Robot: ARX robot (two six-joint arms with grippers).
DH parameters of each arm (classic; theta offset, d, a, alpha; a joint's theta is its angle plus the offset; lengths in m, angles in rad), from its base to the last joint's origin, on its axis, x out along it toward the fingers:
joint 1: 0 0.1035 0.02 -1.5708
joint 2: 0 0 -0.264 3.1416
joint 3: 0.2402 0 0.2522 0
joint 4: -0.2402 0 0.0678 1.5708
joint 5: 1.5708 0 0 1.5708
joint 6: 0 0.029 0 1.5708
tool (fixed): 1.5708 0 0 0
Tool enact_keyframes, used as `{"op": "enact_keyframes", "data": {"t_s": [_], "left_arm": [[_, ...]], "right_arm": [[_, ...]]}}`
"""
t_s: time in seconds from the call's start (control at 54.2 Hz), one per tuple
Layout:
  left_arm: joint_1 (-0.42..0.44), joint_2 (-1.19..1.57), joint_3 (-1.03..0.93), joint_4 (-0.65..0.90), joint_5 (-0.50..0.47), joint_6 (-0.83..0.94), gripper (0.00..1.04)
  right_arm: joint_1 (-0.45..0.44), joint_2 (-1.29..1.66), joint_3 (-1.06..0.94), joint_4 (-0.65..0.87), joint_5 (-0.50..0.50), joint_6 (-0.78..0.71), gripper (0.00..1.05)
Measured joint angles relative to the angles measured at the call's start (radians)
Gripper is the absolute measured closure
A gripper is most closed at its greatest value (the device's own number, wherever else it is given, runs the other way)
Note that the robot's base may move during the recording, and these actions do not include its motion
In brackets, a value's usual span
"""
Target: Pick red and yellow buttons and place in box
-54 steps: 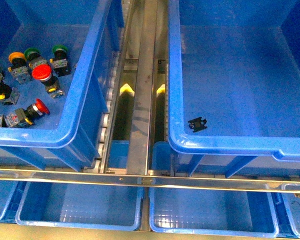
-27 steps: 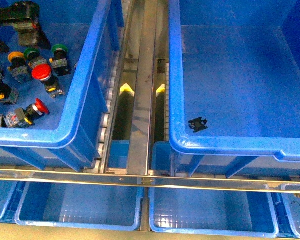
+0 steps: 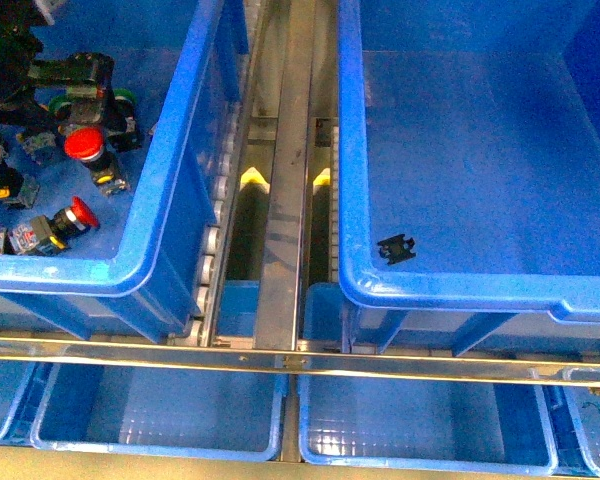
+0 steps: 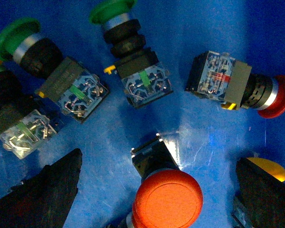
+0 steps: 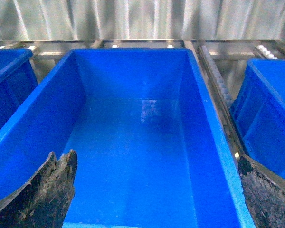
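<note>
**Down among the buttons**

Now low in the left bin (image 3: 130, 270) with the left claw (image 4: 154, 190), absent 2 seconds ago. Wide open above 1 red button (image 4: 167, 198), not gripping yet. Looks ready to close. Wide open and empty too for the right claw (image 5: 156, 199), waiting over the big blue box (image 3: 450, 292). No buttons in there yet.

Buttons (image 3: 80, 145) lie in a bin (image 3: 170, 195) left of the box (image 3: 460, 292).
</note>
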Motion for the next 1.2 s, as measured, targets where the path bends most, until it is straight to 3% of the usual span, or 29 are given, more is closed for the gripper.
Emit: {"op": "enact_keyframes", "data": {"t_s": [0.609,0.83,0.977,1.199], "left_arm": [[-0.024,0.072,0.039,-0.006,0.021,0.014,0.08],[-0.023,0.073,0.039,-0.009,0.022,0.021,0.41],[-0.018,0.075,0.039,-0.010,0.019,0.021,0.71],[-0.010,0.070,0.036,-0.014,0.037,-0.027,0.72]], "right_arm": [[0.000,0.000,0.000,0.000,0.000,0.000,0.06],[0.000,0.000,0.000,0.000,0.000,0.000,0.06],[0.000,0.000,0.000,0.000,0.000,0.000,0.06],[0.000,0.000,0.000,0.000,0.000,0.000,0.06]]}}
